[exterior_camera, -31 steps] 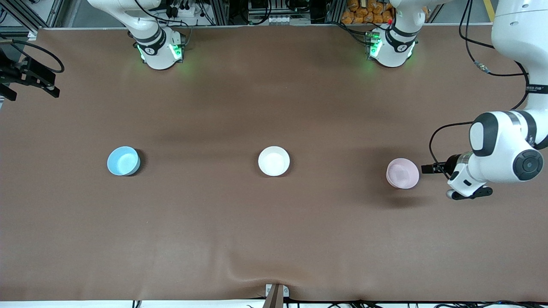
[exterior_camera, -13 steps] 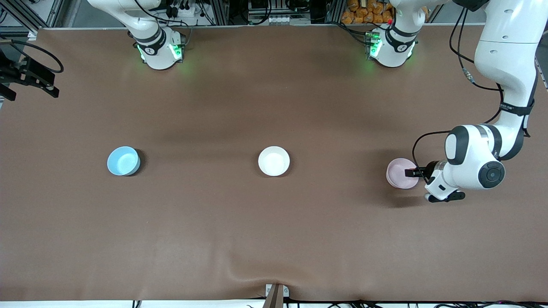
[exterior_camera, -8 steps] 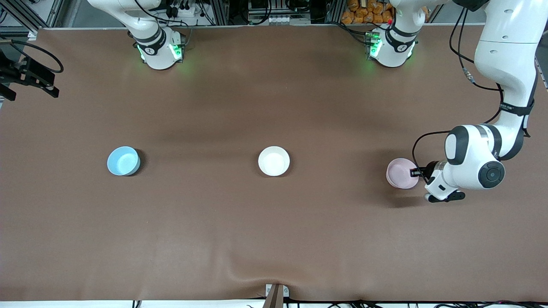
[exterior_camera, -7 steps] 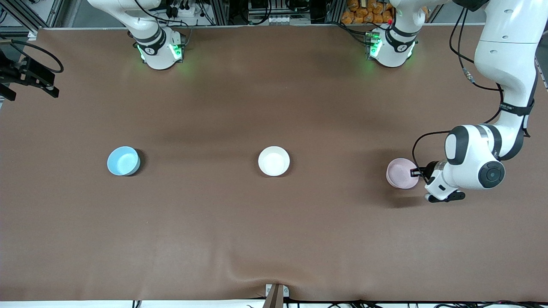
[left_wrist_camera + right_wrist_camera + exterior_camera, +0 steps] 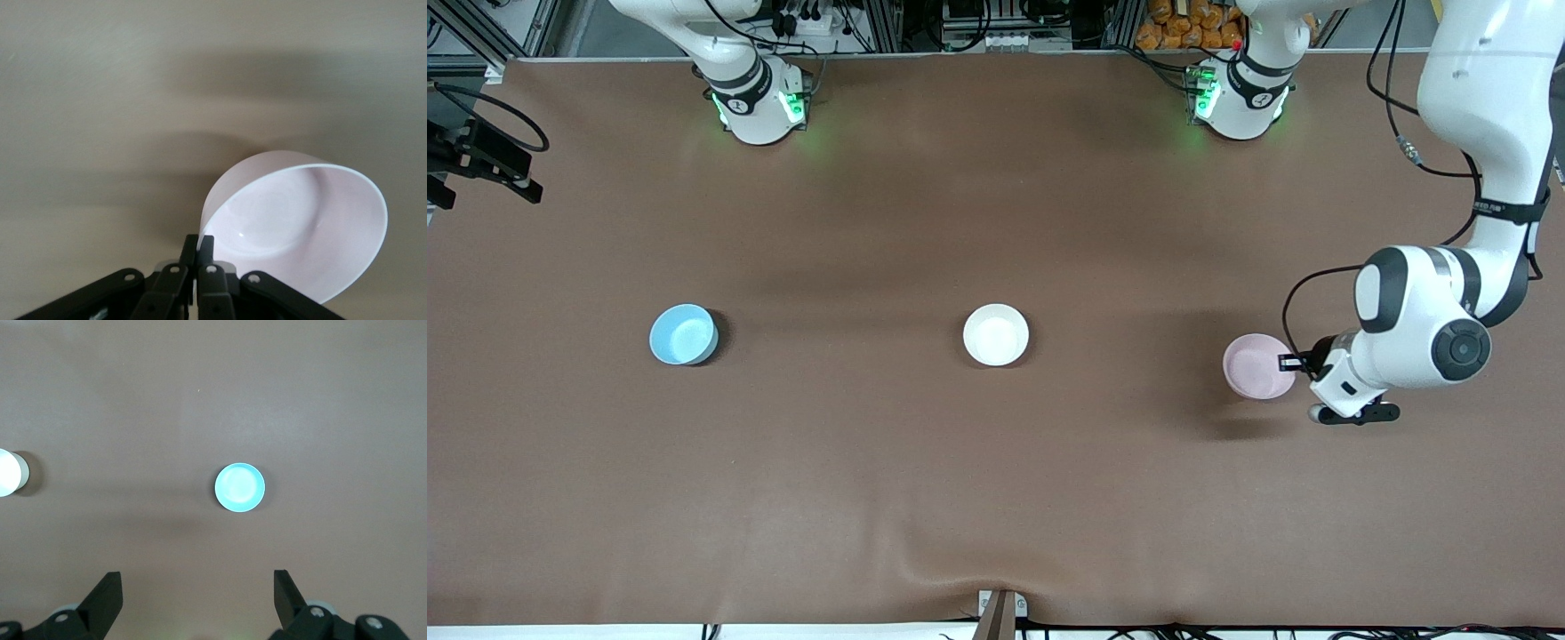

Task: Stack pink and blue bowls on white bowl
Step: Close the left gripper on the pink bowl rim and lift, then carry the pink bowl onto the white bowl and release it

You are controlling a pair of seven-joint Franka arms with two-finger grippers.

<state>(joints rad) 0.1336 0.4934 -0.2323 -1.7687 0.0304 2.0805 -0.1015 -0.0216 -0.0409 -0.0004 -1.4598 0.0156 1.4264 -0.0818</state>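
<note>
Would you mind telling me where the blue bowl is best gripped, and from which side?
Grip the blue bowl by its thin rim, one finger inside and one outside, coming down from above. It sits upright and open, so the rim is the only narrow edge. The right tool is open, high up and off to the side of it, while the left tool pinches the pink bowl likewise.

You are looking down on a wide table [image 5: 996, 498] covered edge to edge in a plain brown cloth, puckered into a fold [image 5: 925, 556] at the near edge's middle. Past the table's top edge stand aluminium frame rails [image 5: 889, 22], tangled black cables [image 5: 818, 22] and a heap of orange packets [image 5: 1183, 22].
</note>
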